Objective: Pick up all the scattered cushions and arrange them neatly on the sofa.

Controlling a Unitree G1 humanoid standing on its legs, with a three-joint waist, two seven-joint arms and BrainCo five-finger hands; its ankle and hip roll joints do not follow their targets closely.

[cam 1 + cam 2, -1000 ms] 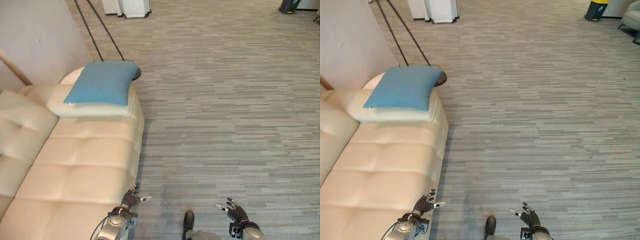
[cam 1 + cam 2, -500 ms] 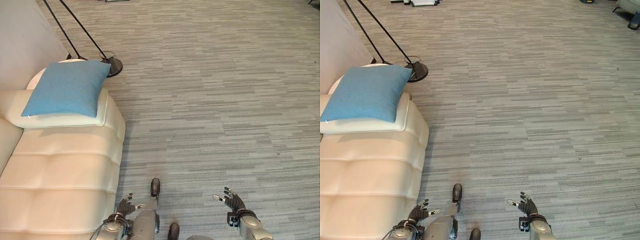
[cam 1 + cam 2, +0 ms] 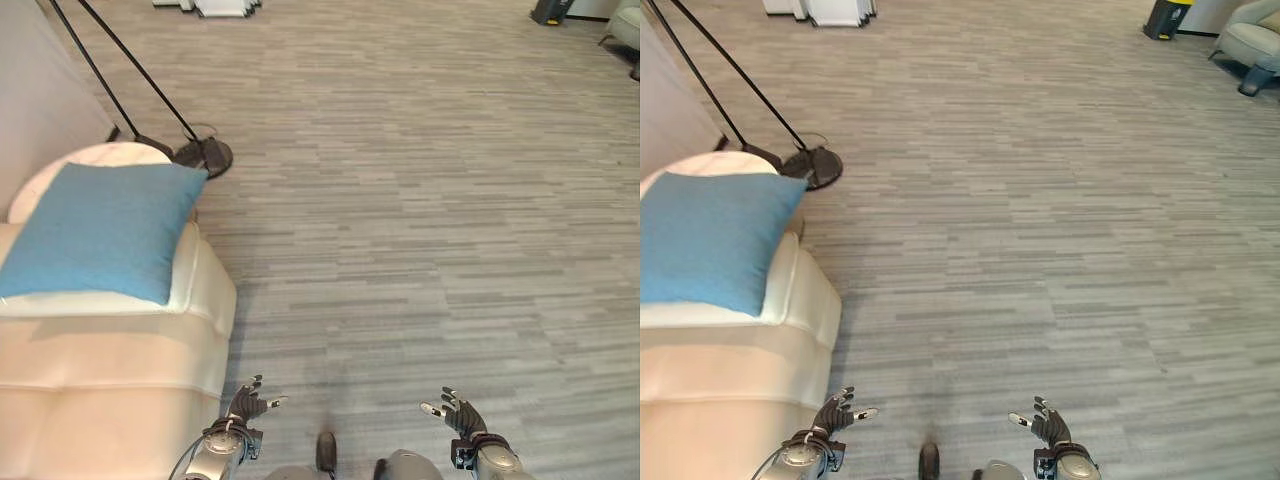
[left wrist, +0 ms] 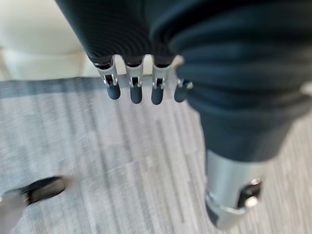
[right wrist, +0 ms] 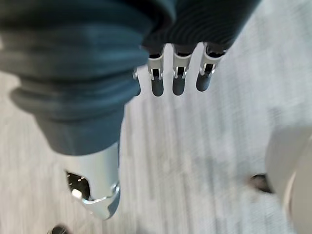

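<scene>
Cushion [image 3: 98, 230] on sofa [image 3: 110, 390], hands empty, fingers relaxed

My head views cut the sofa [image 3: 120, 400] off at the left and bottom edges, so I can't see its seat or back. The blue cushion [image 3: 100, 230] runs past the left edge in the right eye view. The lamp stand [image 3: 203, 153] loses its poles at the top edge. A dark bin [image 3: 1162, 18] and a grey chair [image 3: 1252, 40] sit far off, clipped at the frame edge and too small to make out. In the left wrist view the sofa behind my left hand [image 4: 134, 87] is blurred.
</scene>
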